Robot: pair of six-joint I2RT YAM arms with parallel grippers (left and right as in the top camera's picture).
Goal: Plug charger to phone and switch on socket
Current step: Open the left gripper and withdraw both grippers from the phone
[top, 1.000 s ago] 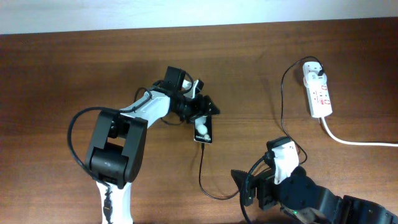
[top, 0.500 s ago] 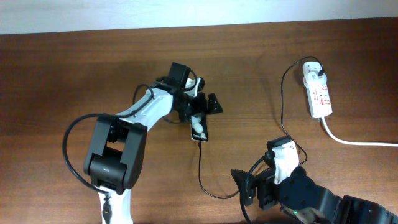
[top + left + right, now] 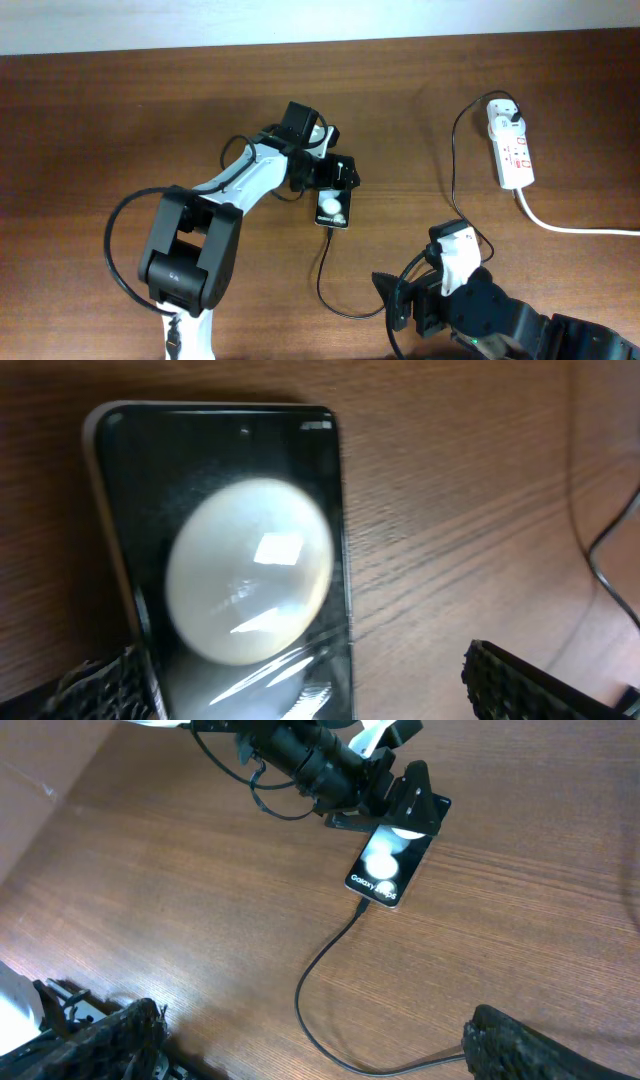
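Note:
The black phone point(image 3: 333, 208) lies flat on the table with two white round reflections on its glass. It fills the left wrist view point(image 3: 230, 540) and shows in the right wrist view point(image 3: 392, 865). The charger's thin black cable point(image 3: 322, 270) meets the phone's near end, loops down and runs up to the white adapter point(image 3: 503, 112) in the white socket strip point(image 3: 516, 155). My left gripper point(image 3: 336, 180) point(image 3: 300, 695) is open over the phone's far end, one finger at its edge. My right gripper point(image 3: 395, 310) point(image 3: 310, 1045) is open, with the cable point(image 3: 305, 990) on the table well below it.
The socket's thick white cord point(image 3: 570, 228) runs off to the right edge. A white wall strip borders the table's far edge. Bare brown wood lies left of the left arm and between the phone and the socket.
My left gripper has turned but hardly moved. The phone has shifted slightly right and now lies flatter. The right arm has not moved.

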